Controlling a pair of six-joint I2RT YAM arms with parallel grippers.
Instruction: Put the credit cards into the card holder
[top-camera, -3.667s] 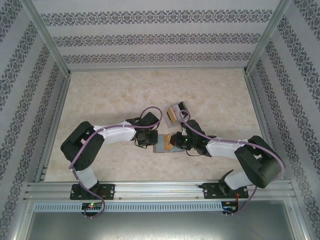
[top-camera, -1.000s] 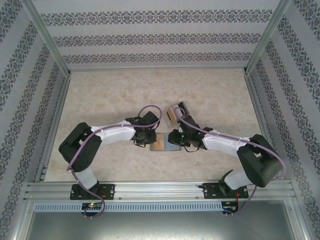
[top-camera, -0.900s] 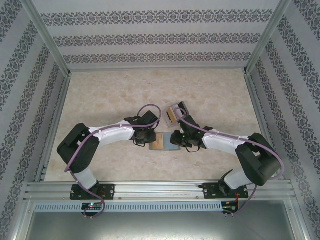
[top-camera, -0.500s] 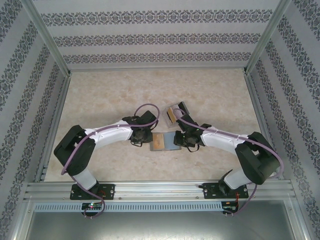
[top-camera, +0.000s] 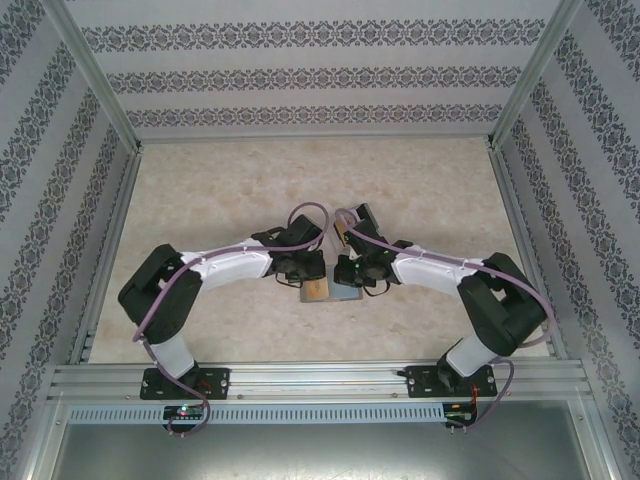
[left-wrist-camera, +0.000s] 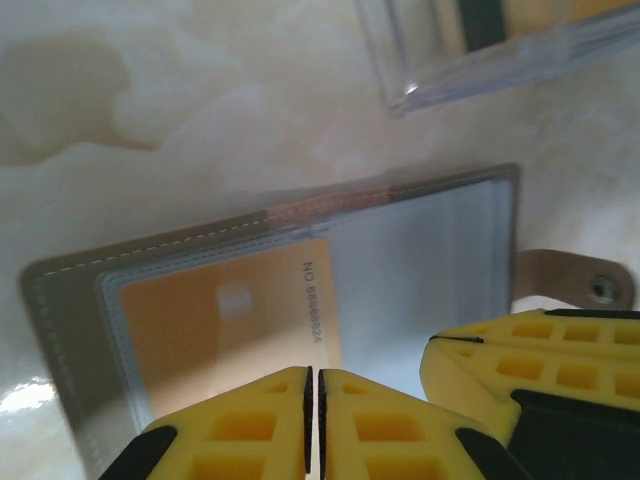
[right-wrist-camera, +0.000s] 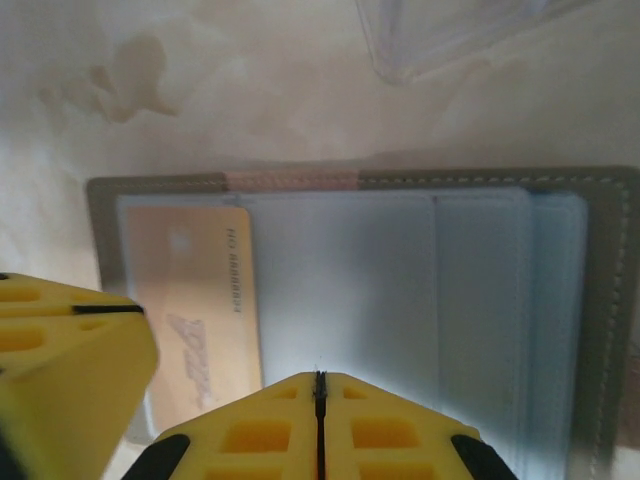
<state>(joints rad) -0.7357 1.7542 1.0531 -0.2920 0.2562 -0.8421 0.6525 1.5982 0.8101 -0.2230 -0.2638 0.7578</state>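
Note:
The grey card holder (top-camera: 331, 293) lies open and flat on the table between the two arms. A gold-orange credit card (left-wrist-camera: 225, 335) sits under the clear sleeve of its left panel (right-wrist-camera: 190, 295). The other panel (right-wrist-camera: 400, 280) is pale blue-grey, and I cannot tell a card from the pocket there. My left gripper (left-wrist-camera: 312, 374) is slightly open and empty, its tips over the orange card's near edge (top-camera: 311, 282). My right gripper (right-wrist-camera: 320, 377) is shut and empty over the blue-grey panel (top-camera: 346, 284). The right gripper's yellow fingers (left-wrist-camera: 540, 350) are close beside the left one.
A small clear plastic box (top-camera: 351, 224) stands just beyond the holder (left-wrist-camera: 480, 45), with something tan and dark inside. The holder's snap strap (left-wrist-camera: 572, 281) sticks out on its right side. Patterned walls and metal rails (top-camera: 110, 240) enclose the marbled tabletop.
Both grippers have drawn closer together over the open holder. The right gripper's jaws have come shut and its arm has swung left. The holder still lies open.

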